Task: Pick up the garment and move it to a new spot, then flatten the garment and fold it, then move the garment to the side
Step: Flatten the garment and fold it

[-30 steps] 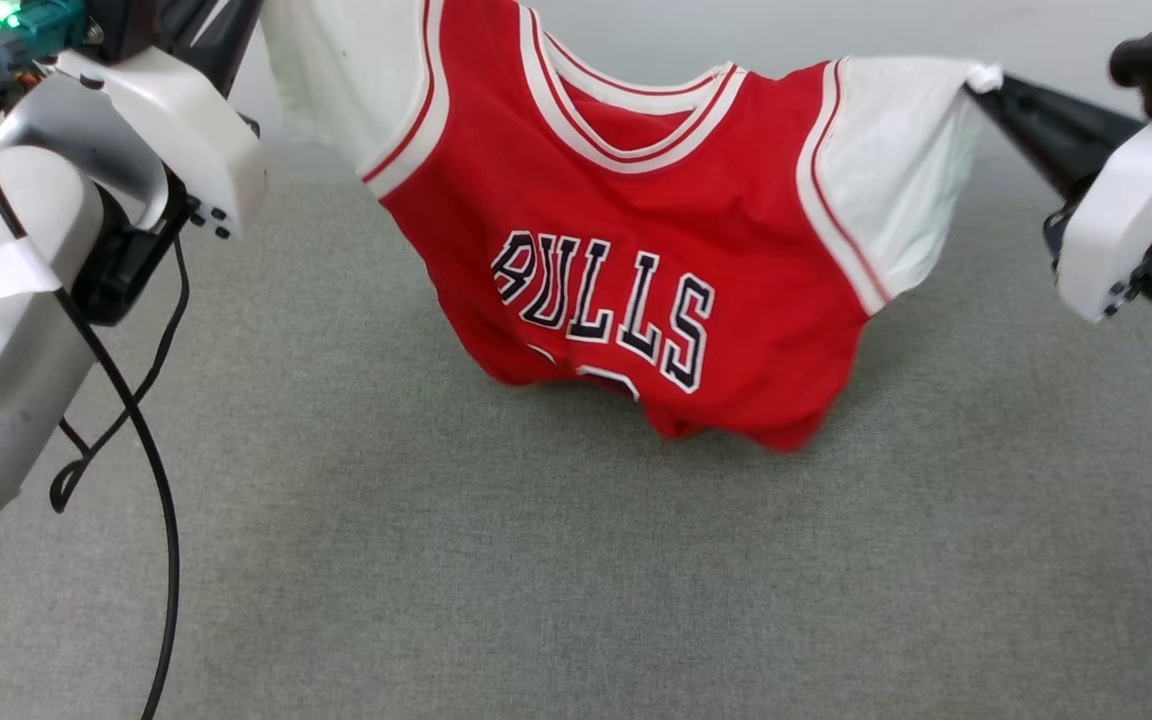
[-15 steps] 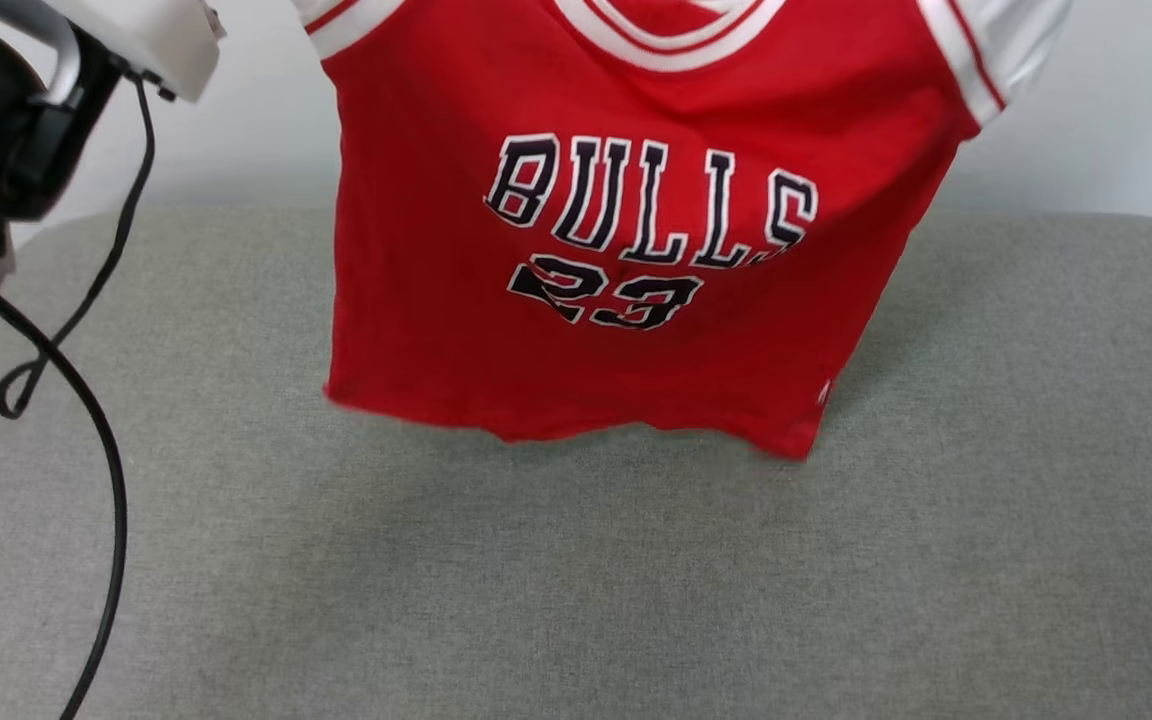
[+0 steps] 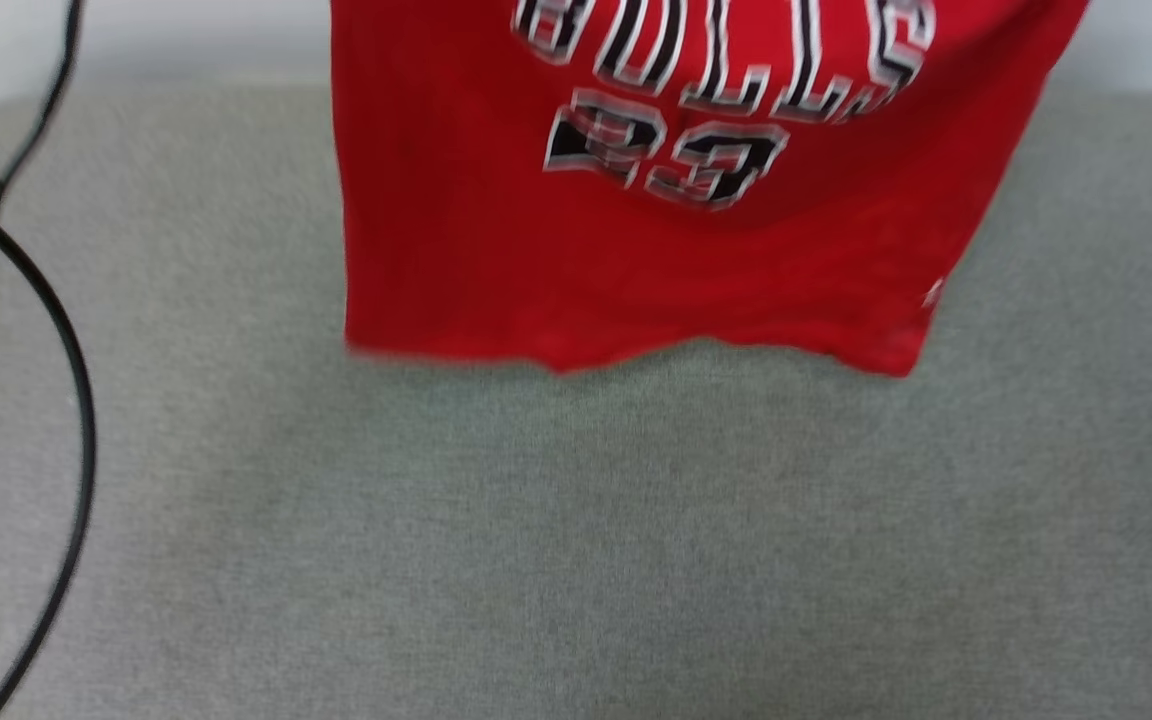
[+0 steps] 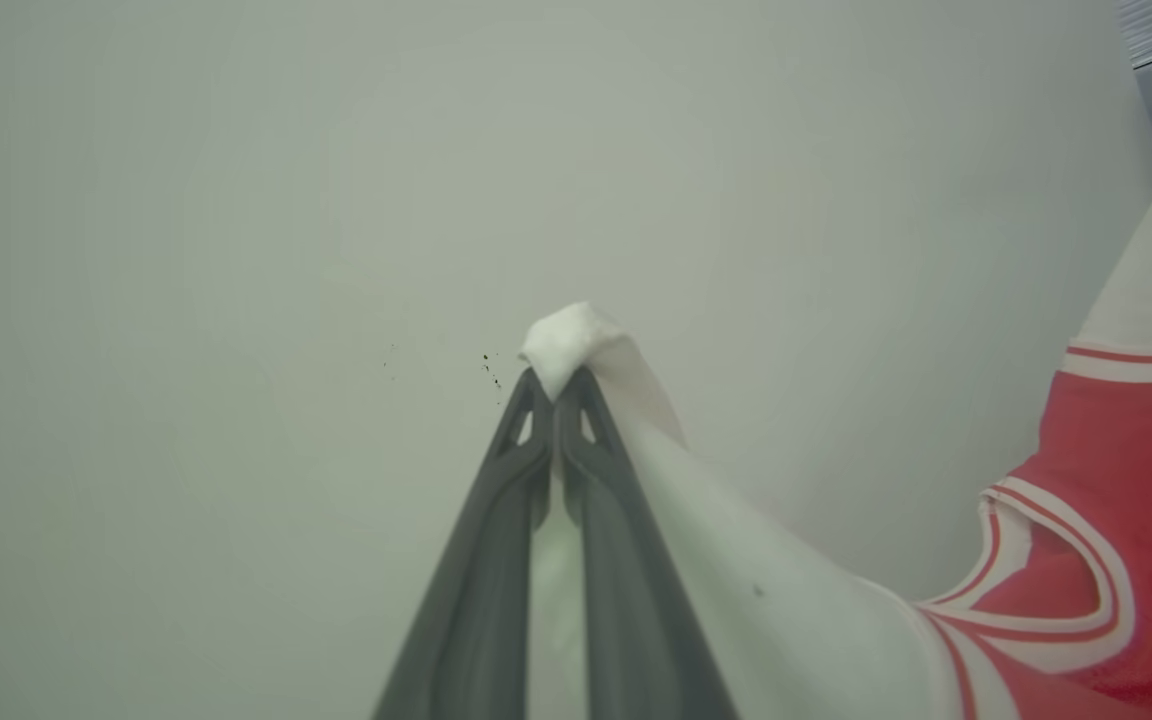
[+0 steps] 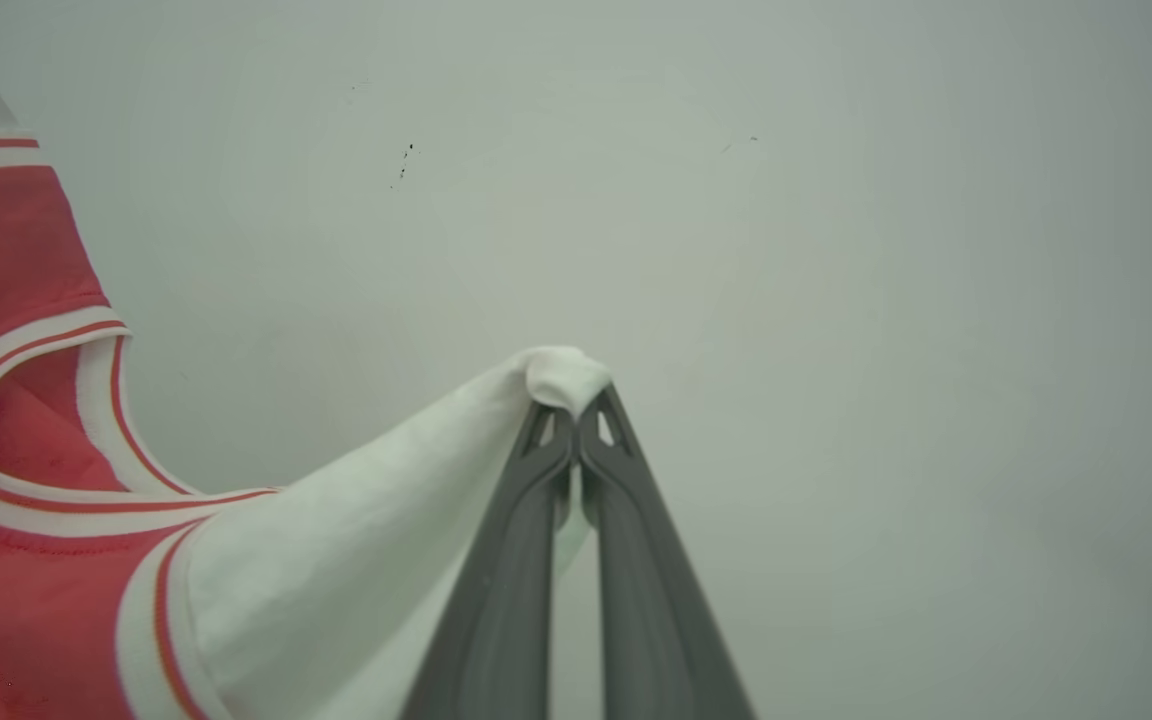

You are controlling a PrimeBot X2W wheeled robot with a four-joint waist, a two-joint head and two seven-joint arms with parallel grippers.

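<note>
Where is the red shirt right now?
The shirt hangs at the top middle of the head view, over the grey surface, its white sleeves pinched by the left gripper and the right gripper.

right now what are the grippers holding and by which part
The garment: the left gripper pinches one white sleeve tip, the right gripper the other.

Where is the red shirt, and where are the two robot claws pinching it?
garment (image 3: 536, 260), head view, on the red front under the number.
left gripper (image 4: 556, 385), left wrist view, between the fingertips pinching a white sleeve.
right gripper (image 5: 574, 405), right wrist view, between the fingertips pinching a white sleeve.
</note>
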